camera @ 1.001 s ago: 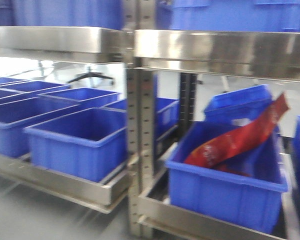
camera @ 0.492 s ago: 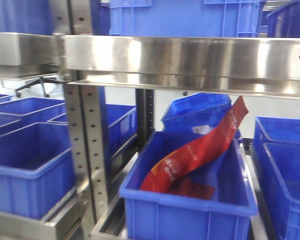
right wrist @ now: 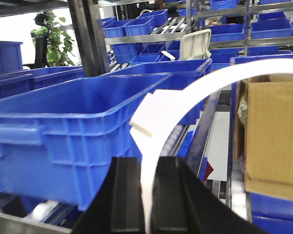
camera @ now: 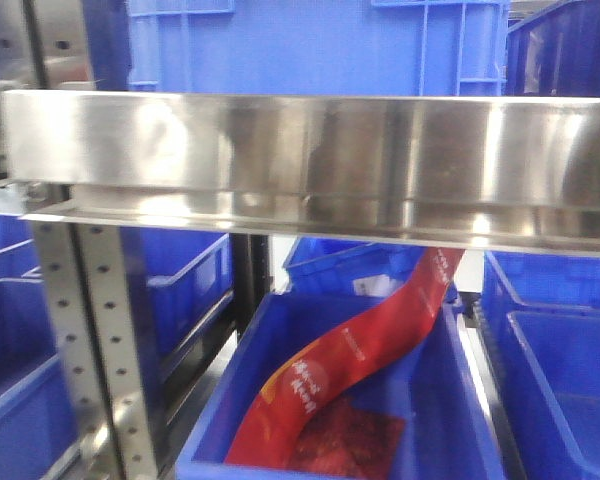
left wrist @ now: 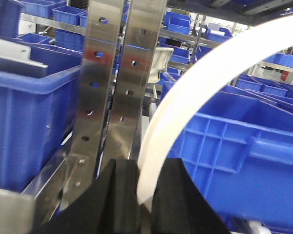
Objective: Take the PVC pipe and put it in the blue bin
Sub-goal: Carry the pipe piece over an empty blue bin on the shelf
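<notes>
Just right of the steel upright (left wrist: pixel 105 73), the left fingers (left wrist: pixel 122 195) were clamped on the PVC pipe (left wrist: pixel 171 97). It rose from between them and swept away from the upright in a wide white arc, running off the top corner of the left wrist view. Behind that arc, also to the right of the upright, stood a blue bin (left wrist: pixel 244 146) with a ribbed wall. The pipe hung in front of the bin's outer wall.

The right fingers (right wrist: pixel 124 195) were likewise closed on a slim white arc (right wrist: pixel 219 73), and its squared end (right wrist: pixel 147 117) jutted out just above them. Whether this was the same piece could not be told.

From the front, right of the upright and below the shelf edge (camera: pixel 300 160), a red bag (camera: pixel 360 340) leaned inside another bin (camera: pixel 440 420).
</notes>
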You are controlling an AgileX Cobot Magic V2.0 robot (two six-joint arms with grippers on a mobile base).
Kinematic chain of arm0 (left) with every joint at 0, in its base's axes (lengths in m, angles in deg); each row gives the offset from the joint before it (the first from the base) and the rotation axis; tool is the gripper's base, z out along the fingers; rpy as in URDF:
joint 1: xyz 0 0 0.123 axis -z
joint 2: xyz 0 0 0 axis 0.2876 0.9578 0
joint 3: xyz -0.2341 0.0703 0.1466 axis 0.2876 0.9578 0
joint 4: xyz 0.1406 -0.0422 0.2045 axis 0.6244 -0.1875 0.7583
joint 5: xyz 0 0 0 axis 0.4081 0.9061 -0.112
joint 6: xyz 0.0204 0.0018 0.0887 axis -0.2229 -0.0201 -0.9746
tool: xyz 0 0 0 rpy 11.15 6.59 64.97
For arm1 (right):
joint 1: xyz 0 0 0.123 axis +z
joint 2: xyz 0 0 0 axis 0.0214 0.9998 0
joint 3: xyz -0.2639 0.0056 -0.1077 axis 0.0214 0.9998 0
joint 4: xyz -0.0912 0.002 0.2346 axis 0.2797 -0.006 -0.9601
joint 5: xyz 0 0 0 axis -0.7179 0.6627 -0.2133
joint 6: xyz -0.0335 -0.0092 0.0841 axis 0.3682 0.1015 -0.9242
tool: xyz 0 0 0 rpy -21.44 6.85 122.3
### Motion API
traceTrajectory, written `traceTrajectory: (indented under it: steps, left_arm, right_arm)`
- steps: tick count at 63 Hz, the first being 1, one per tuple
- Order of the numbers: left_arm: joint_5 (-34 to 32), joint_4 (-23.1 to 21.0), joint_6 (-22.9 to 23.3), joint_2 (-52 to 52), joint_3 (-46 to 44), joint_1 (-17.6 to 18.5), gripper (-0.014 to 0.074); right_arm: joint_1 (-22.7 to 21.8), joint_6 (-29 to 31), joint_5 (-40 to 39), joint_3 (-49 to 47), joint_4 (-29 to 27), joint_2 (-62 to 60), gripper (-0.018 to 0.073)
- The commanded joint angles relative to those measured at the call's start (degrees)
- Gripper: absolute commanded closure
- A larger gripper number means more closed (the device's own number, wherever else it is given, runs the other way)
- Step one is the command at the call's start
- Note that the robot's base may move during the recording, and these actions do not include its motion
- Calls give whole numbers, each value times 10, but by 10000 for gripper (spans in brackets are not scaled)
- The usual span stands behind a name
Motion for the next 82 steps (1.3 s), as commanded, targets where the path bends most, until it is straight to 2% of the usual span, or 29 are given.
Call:
traceTrajectory:
  steps: [1,71,82]
  left_arm:
    - [-15,-4,5,-3,-1,0,707]
    - [-15,-4,5,-3,-1,0,707]
    - [-40,-4,5,-3,-1,0,707]
  right_arm:
    - [1,5,-13,0,6,0,728]
    - [1,5,-13,0,6,0,728]
    - [1,5,-13,0,6,0,728]
